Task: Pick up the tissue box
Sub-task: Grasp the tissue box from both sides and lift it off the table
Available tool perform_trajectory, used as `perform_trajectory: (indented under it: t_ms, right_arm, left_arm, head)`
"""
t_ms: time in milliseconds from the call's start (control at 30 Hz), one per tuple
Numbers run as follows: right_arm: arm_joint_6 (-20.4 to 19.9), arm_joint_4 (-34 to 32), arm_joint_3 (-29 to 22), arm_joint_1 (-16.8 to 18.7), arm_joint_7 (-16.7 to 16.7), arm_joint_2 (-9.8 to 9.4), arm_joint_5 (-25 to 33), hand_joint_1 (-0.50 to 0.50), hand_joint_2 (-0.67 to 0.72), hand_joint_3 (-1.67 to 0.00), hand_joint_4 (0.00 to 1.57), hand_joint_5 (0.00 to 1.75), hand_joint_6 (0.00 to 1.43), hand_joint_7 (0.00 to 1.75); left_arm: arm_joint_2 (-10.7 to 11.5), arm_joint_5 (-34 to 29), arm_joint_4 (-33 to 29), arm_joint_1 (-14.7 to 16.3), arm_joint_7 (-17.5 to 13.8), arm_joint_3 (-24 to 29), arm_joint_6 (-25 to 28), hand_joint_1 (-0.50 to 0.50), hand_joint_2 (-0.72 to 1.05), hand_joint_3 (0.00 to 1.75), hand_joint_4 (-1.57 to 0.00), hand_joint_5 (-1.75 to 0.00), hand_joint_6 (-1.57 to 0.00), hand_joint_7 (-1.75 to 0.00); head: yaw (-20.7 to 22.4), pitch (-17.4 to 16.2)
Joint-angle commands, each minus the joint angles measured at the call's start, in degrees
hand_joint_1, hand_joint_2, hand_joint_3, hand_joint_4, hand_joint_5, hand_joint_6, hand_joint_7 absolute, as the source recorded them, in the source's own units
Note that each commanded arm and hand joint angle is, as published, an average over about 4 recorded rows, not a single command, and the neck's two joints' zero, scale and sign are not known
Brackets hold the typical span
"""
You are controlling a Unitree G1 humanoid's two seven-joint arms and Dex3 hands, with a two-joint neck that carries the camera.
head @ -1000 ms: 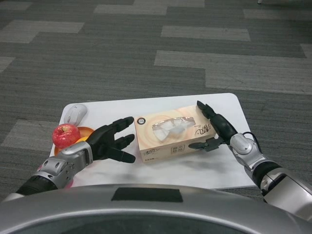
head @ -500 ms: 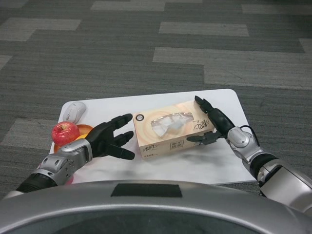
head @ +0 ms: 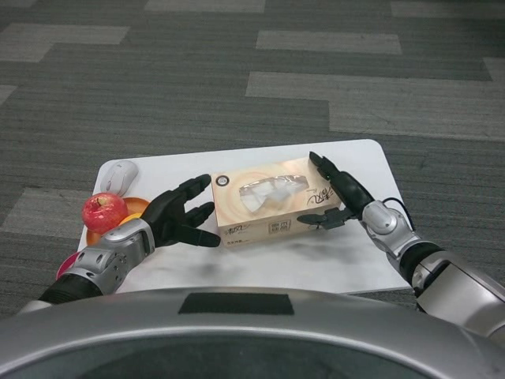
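Tissue box (head: pixel 271 203) sits between spread fingers of left hand (head: pixel 177 218) and right hand (head: pixel 338 199), both touching its ends.

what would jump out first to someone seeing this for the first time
The tan tissue box in the middle of the white table, flanked by two black hands: the left hand spread at its left end, the right hand against its right end. Next, the red apple on an orange plate at the left edge, with a white mouse behind it.
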Motion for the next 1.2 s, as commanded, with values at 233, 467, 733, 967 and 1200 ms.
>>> perform_trajectory:
  t_ms: [233, 467, 733, 967, 1200]
  right_arm:
    - [-0.78, -0.93, 1.51, -1.81, 0.8, 2.39, -0.45, -0.46, -0.54, -0.48, 0.0, 0.19, 0.0, 0.0]
    - [-0.78, -1.37, 1.53, -1.81, 0.84, 2.41, -0.45, -0.46, -0.54, -0.48, 0.0, 0.24, 0.0, 0.0]
    - [-0.78, -1.87, 1.53, -1.59, 0.82, 2.11, -0.41, -0.46, -0.54, -0.48, 0.0, 0.32, 0.0, 0.0]
    - [-0.78, -2.09, 1.14, -1.35, 0.86, 1.78, -0.36, -0.46, -0.54, -0.48, 0.0, 0.39, 0.0, 0.0]
    - [-0.78, -2.53, 0.96, -1.11, 0.73, 1.45, -0.19, -0.46, -0.54, -0.54, 0.0, 0.48, 0.0, 0.0]
  left_arm:
    - [-3.48, -0.83, 4.14, -1.76, 1.44, -0.59, -5.17, 0.5, 1.05, 0.15, 0.0, 0.0, 0.0, 0.0]
    - [-4.6, -1.16, 7.0, -2.94, 2.49, 0.73, -9.59, 0.5, 1.05, 0.17, 0.0, 0.0, 0.0, 0.0]
    - [-5.2, -1.24, 10.74, -3.8, 3.0, 0.77, -16.22, 0.5, 1.05, 0.09, 0.0, 0.0, 0.0, 0.0]
    - [-5.28, -1.22, 11.53, -4.13, 2.97, -0.13, -18.49, 0.5, 1.05, 0.09, 0.0, 0.0, 0.0, 0.0]
    - [-5.28, -1.16, 12.05, -5.03, 2.6, -2.04, -19.47, 0.5, 0.96, 0.09, 0.0, 0.0, 0.0, 0.0]
  head:
    - [0.16, 0.16]
    - [0.19, 0.14]
    - [0.56, 0.3]
    - [0.9, 0.62]
    - [0.7, 0.68]
